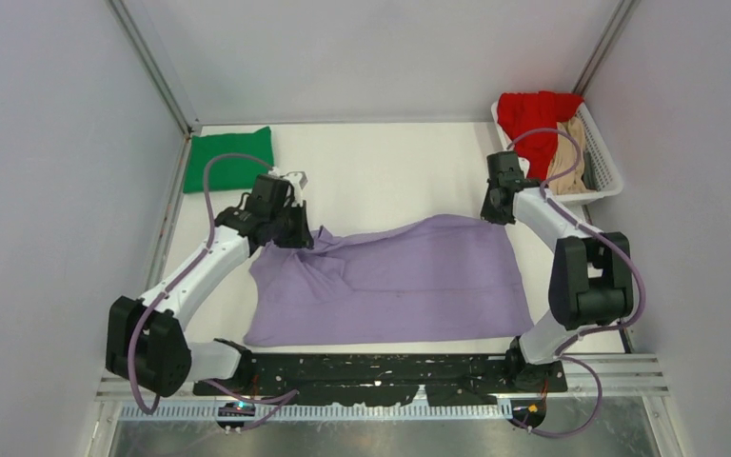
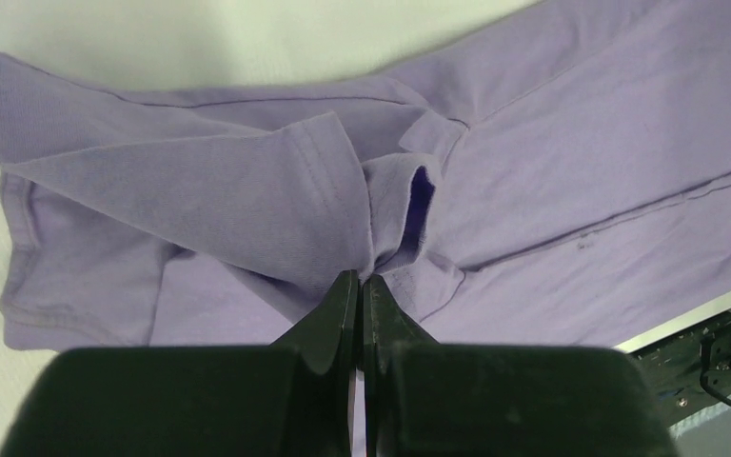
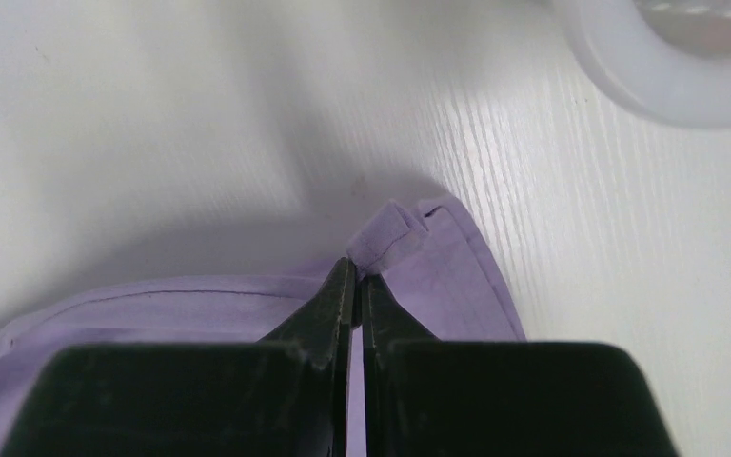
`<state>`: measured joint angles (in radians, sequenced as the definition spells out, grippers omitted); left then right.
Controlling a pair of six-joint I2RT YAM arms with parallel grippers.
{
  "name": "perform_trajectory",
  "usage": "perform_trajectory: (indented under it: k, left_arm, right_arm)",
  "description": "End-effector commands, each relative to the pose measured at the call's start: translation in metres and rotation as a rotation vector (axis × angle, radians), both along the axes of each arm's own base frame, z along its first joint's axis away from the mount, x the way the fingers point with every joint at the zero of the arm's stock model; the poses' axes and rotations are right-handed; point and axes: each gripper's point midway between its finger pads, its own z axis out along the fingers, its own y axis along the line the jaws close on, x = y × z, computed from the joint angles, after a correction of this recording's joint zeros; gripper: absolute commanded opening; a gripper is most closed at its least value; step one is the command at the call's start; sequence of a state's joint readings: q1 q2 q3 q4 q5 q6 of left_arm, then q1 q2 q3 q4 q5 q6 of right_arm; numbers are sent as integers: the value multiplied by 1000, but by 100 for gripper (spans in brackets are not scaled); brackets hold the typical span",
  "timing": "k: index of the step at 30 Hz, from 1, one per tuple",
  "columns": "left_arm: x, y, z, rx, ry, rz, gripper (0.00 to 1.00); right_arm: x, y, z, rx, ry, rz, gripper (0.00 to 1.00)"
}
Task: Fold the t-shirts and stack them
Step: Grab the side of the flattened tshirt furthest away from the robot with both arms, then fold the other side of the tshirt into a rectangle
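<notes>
The lavender t-shirt point(image 1: 409, 281) lies spread on the white table between the arms. My left gripper point(image 1: 297, 231) is shut on a bunched fold at its far left end; the left wrist view shows the cloth point(image 2: 276, 190) pinched at the fingertips point(image 2: 359, 278), with a sleeve opening beside them. My right gripper point(image 1: 491, 213) is shut on the shirt's far right corner, seen pinched in the right wrist view point(image 3: 354, 267) with the hem point(image 3: 457, 262) beside it. A folded green t-shirt point(image 1: 228, 158) lies at the far left corner. Red point(image 1: 531, 114) and tan point(image 1: 567, 157) t-shirts lie in the basket.
The white slatted basket point(image 1: 609, 176) stands at the far right edge of the table; its rim shows in the right wrist view point(image 3: 647, 76). Grey walls with metal posts close in the table on three sides. The black arm mounting plate point(image 1: 390, 371) runs along the near edge.
</notes>
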<state>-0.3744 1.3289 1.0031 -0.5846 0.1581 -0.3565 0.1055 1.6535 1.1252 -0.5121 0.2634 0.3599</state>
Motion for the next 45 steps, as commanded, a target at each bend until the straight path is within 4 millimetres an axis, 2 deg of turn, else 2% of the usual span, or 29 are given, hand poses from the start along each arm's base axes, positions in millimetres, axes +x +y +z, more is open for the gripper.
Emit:
perform_trajectory:
  k: [1,2,3,10,19,22,25,27,29,31,32,33,34,35,36,37,39,41,42,43,45]
  left_arm:
    - [-12,1,14,-29,-69,10,0]
    - [-17,2,14,-31,-70,11,0]
    - [-21,3,15,-34,-77,11,0]
    - [-56,11,3,-39,-71,37,0]
    - [-92,20,-7,-117,-63,105,0]
    - [-104,21,-19,-138,-20,132,2]
    - [-125,21,-41,-149,87,147,6]
    - [-145,26,-54,-137,172,171,22]
    - [-162,22,-62,-177,229,168,31]
    - [-177,19,-65,-214,276,162,45]
    - [-182,19,-63,-223,282,158,50]
    - [-184,19,-58,-234,271,153,57]
    - [-184,19,-51,-243,251,144,64]
    - [-180,19,-42,-258,210,135,73]
    - [-172,17,-28,-281,147,125,84]
    - [-167,16,-20,-288,102,115,88]
    - [-146,11,9,-320,-35,83,99]
    - [-118,5,37,-349,-164,86,100]
    - [-107,1,43,-358,-198,90,100]
    - [-96,-5,47,-365,-209,87,100]
    - [-84,-20,50,-389,-182,50,100]
  right_arm:
    - [-17,4,20,12,-59,20,5]
    - [-27,3,15,9,-39,18,5]
    - [-30,3,22,11,-58,19,5]
    - [-72,5,26,14,-57,44,5]
    - [-99,3,24,13,-34,57,6]
    - [-107,1,19,6,-19,54,9]
    - [-116,1,9,16,7,32,12]
    - [-125,-2,2,18,28,-15,19]
    - [-135,-6,-3,12,53,-63,25]
    - [-147,-11,-5,-1,78,-108,37]
    - [-155,-16,-4,-23,98,-128,53]
    - [-157,-19,0,-28,80,-149,59]
    - [-161,-24,4,-52,80,-166,69]
    - [-159,-27,12,-59,49,-174,75]
    - [-156,-32,23,-80,18,-187,95]
    - [-153,-34,29,-90,2,-192,100]
    - [-144,-34,45,-87,-50,-189,96]
    - [-130,-19,55,-17,-109,-130,95]
    - [-119,-12,61,16,-163,-92,96]
    - [-115,6,61,92,-177,-27,95]
    - [-103,30,66,195,-241,74,95]
